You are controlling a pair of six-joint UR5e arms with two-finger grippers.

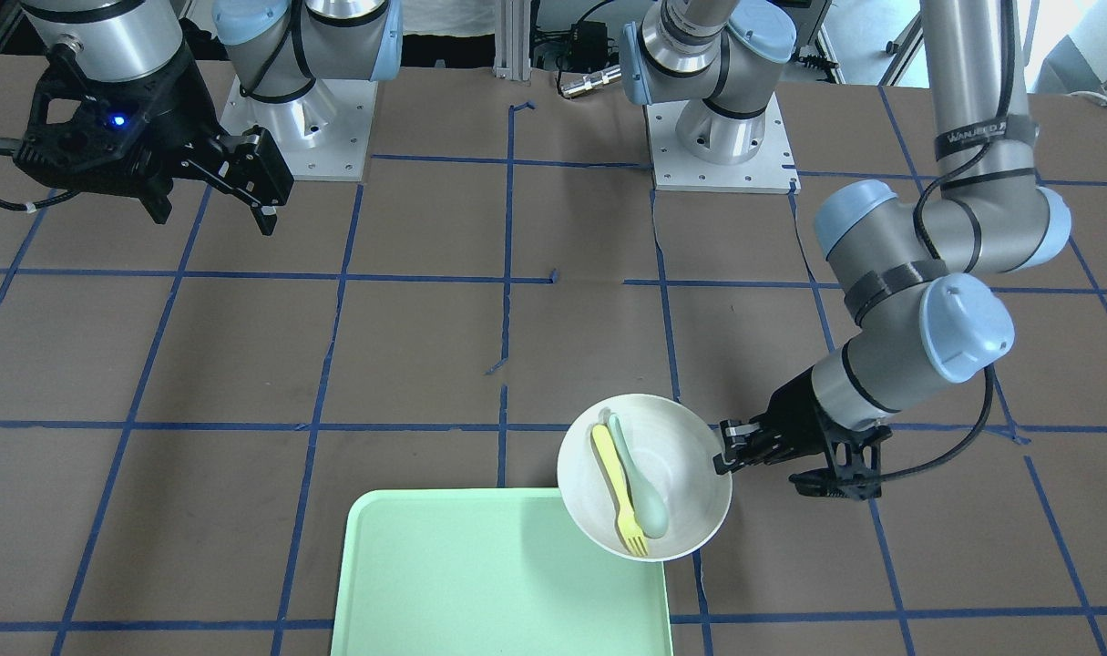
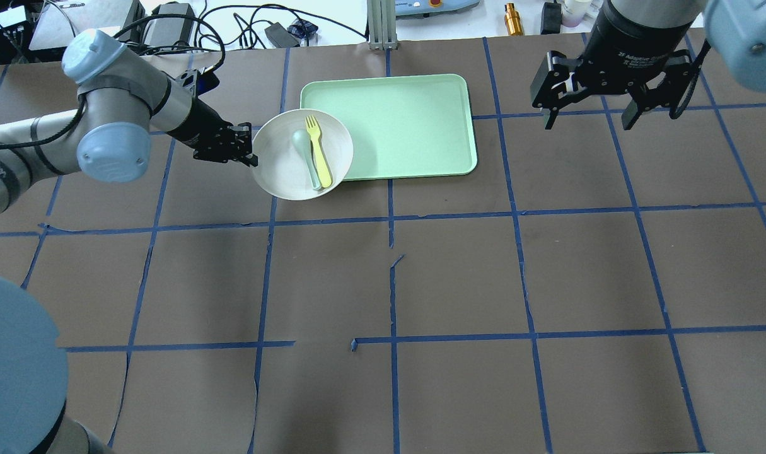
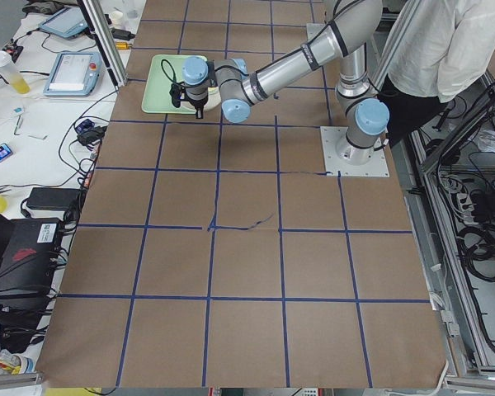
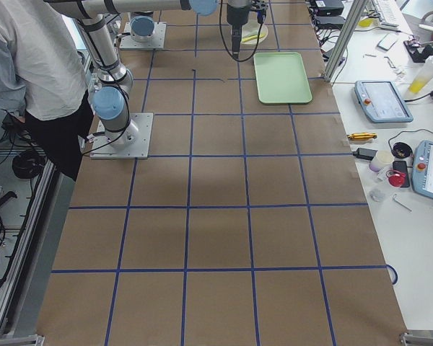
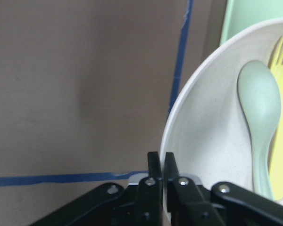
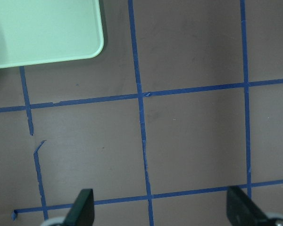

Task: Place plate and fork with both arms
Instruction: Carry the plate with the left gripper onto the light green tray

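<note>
The off-white plate [image 2: 275,151] hangs in the air over the mint-green tray's [image 2: 401,123] near-left corner. The pale-yellow fork [image 2: 318,151] and a grey-green spoon [image 2: 306,154] lie side by side in it. My left gripper [image 2: 247,151] is shut on the plate's left rim. In the left wrist view its fingers [image 5: 154,165] pinch the rim of the plate [image 5: 212,117]. In the front view the left gripper [image 1: 724,453] holds the plate [image 1: 690,474] with the fork [image 1: 619,492] in it. My right gripper [image 2: 588,123] is open and empty, high above the table right of the tray.
The table is brown paper with a blue tape grid. The tray [image 1: 480,574] holds nothing inside. The right wrist view shows the tray's corner [image 6: 42,28] and bare table below the right gripper [image 6: 162,212]. Cables and tools lie beyond the far edge.
</note>
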